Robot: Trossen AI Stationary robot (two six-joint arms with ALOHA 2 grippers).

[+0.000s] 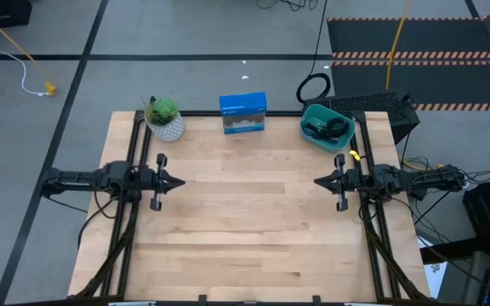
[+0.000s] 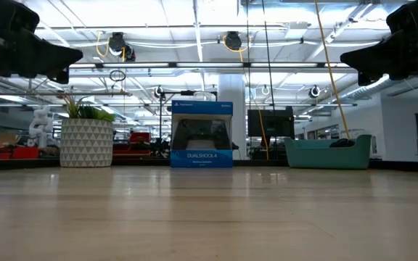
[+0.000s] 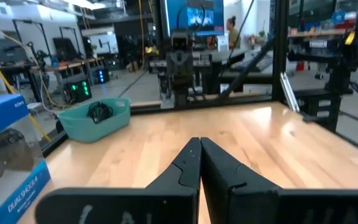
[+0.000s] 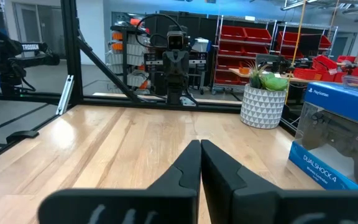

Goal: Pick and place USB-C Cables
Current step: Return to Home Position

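Note:
A teal bin stands at the table's far right and holds black coiled cables; it also shows in the left wrist view and the low view. No blue-purple cable can be made out. My left gripper hovers shut and empty above the table's left side. My right gripper hovers shut and empty above the right side, near the bin. Both point toward the table's middle.
A blue DualShock 4 box stands at the far middle. A potted plant in a white pot stands at the far left. A big black cable loop lies on the floor beyond the bin. Bare wood lies between the grippers.

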